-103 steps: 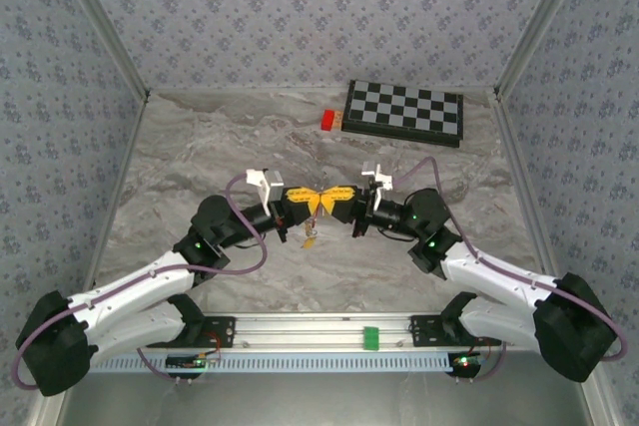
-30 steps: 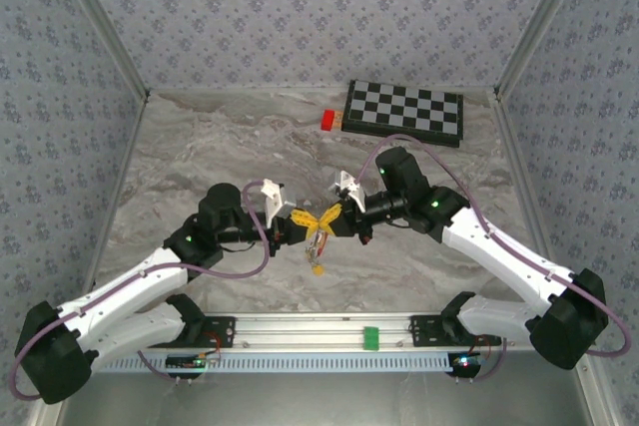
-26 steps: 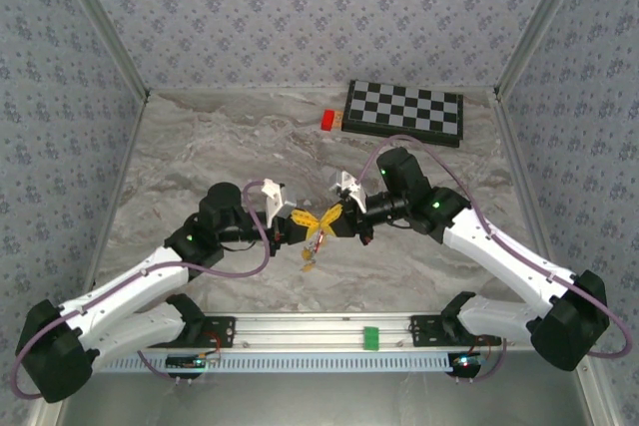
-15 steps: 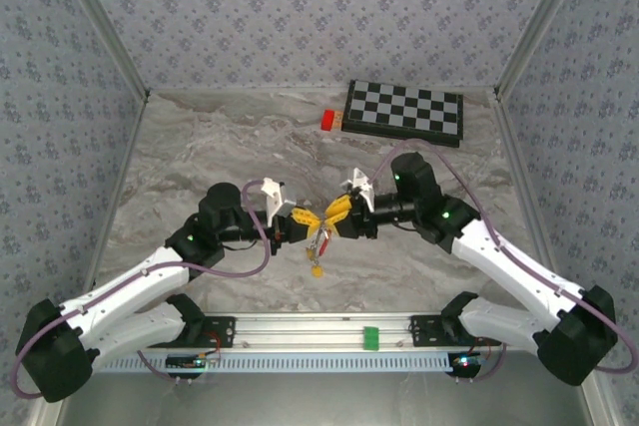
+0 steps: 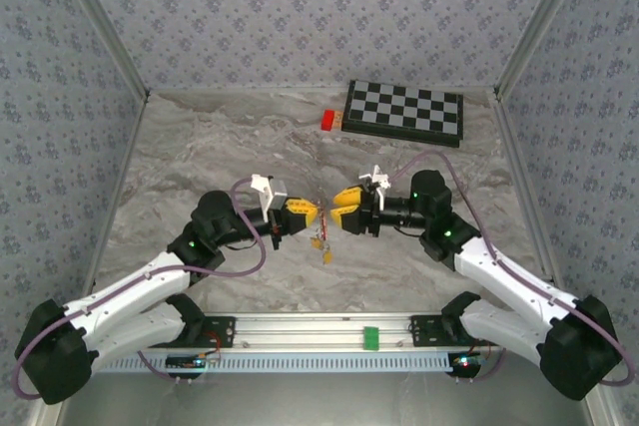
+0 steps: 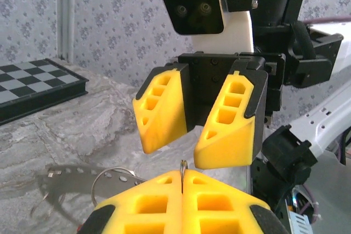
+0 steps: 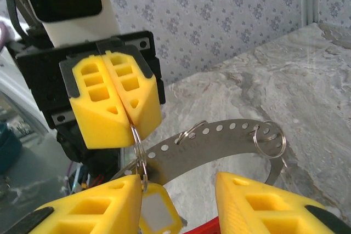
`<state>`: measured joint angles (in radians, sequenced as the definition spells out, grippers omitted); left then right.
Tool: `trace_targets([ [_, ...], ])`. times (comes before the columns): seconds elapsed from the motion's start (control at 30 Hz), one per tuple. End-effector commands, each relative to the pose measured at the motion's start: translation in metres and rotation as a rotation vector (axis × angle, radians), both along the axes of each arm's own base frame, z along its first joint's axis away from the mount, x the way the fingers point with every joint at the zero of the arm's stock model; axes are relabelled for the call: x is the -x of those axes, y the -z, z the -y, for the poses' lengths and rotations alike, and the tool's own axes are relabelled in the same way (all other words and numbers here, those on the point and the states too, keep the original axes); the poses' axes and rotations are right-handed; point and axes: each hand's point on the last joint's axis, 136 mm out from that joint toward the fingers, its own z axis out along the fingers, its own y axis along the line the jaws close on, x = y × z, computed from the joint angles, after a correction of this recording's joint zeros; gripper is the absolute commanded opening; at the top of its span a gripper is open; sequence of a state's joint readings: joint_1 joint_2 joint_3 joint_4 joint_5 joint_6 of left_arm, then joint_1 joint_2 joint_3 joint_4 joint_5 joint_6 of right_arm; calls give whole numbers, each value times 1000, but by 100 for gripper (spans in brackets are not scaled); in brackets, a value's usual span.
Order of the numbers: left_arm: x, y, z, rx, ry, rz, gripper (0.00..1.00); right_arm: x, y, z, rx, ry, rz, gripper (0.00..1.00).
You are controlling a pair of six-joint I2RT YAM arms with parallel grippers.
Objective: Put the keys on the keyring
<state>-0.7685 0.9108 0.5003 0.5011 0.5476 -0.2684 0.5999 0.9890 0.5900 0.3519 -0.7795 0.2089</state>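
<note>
Between the arms near mid-table, the left gripper (image 7: 133, 126) is clamped on the keyring (image 7: 139, 152), thin, stiff, slippery wire with a light yellow-headed key (image 7: 156, 211) dangling below, so the right gripper (image 5: 337, 209), jaws apart, should likely pinch that plastic head.

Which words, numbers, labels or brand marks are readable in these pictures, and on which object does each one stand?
None can be read.
The yellow plastic tag has a pale insert that looks blank.
The black-and-white chequered board, the small red block and the perforated metal strip show no legible marking.
</note>
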Motion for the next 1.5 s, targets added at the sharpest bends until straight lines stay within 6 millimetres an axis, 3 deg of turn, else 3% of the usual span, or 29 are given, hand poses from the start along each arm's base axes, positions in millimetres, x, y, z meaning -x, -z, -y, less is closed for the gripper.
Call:
trace_targets([
  [0.0, 1, -29, -2, 91, -12, 55, 0, 2, -19, -4, -82, -35, 18, 39],
  [0.13, 2, -29, -1, 91, -5, 51, 0, 2, -18, -9, -82, -53, 7, 26],
  [0.57, 4, -35, -1, 111, -6, 62, 0, 7, 0, -17, -26, -86, -30, 16],
  [0.73, 2, -35, -3, 113, -27, 63, 0, -1, -2, -8, -36, -9, -14, 25],
  [0.8, 1, -35, -4, 113, -37, 65, 0, -4, -8, -2, -60, 30, 1, 33],
  [0.97, 1, -35, -5, 115, -37, 66, 0, -4, -24, 5, -119, 59, 32, 36],
  [1.07, 0, -34, -4, 113, -37, 63, 0, -2, -30, 4, -146, 45, 31, 44],
  [1.47, 1, -35, -3, 116, -32, 63, 0, 9, -34, -18, -151, -57, 31, 41],
])
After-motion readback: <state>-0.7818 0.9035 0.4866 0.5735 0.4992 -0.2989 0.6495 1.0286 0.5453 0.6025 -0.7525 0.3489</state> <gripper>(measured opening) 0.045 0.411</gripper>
